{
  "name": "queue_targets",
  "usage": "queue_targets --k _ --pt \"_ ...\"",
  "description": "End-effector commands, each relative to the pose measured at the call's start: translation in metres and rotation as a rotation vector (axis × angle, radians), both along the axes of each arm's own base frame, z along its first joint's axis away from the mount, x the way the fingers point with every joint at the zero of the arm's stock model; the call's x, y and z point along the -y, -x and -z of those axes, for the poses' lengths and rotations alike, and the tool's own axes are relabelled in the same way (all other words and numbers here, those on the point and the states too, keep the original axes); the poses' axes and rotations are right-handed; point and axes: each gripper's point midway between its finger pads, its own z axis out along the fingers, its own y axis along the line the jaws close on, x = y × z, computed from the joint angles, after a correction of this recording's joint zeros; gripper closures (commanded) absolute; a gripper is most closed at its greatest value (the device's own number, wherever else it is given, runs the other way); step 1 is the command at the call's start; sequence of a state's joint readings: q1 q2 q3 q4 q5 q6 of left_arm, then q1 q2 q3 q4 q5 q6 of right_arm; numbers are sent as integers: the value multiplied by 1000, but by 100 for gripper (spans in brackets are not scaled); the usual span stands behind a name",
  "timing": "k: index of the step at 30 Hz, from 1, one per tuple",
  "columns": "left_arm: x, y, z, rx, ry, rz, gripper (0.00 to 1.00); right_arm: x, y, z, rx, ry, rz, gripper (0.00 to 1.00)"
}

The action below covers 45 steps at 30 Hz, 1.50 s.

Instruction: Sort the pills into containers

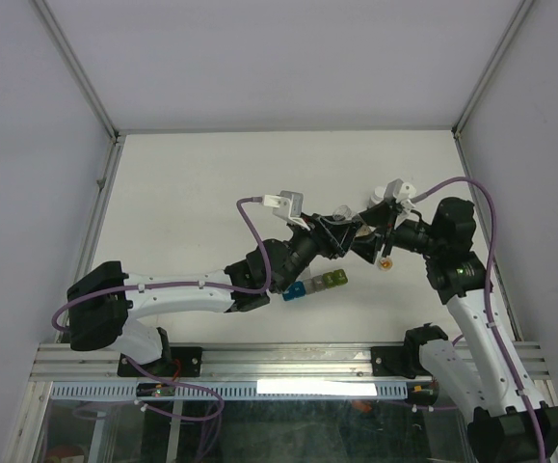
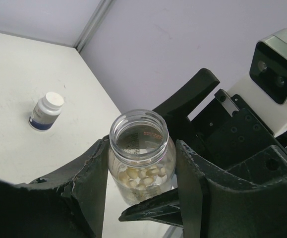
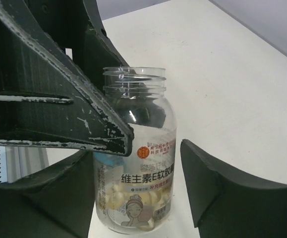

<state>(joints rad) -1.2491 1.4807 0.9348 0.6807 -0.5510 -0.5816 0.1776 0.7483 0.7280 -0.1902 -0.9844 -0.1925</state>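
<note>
A clear, uncapped pill bottle [image 2: 141,148] with pale pills [image 2: 141,176] at its bottom is gripped on both sides by my left gripper [image 2: 142,148], above the table's middle. My right gripper [image 3: 136,163] stands open around the same bottle [image 3: 138,178]. Its right finger [image 3: 217,188] is a clear gap away from the glass. A finger of the left gripper crosses the upper left of the right wrist view. The containers [image 1: 315,285], a short strip of coloured cubes, lie on the table just in front of both grippers [image 1: 334,234] [image 1: 361,243].
A white capped pill bottle [image 2: 46,110] stands behind the grippers, also seen from above [image 1: 394,190]. A small orange round piece [image 1: 386,262] lies on the table under the right wrist. Walls close the table at the left, back and right.
</note>
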Motion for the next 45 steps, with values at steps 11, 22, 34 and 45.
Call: queue_targets --k 11,22,34,45 --pt "-11 21 -50 81 109 88 11 2 11 -32 104 -15 -57 79" --pt "-71 68 -39 361 -130 224 1 32 -25 -99 78 -209 81 84" --pt "-120 48 -2 252 -217 187 1 26 8 -256 285 -384 68 82" --pt "-121 57 -7 227 -143 224 1 14 37 -271 169 -414 -105 89"
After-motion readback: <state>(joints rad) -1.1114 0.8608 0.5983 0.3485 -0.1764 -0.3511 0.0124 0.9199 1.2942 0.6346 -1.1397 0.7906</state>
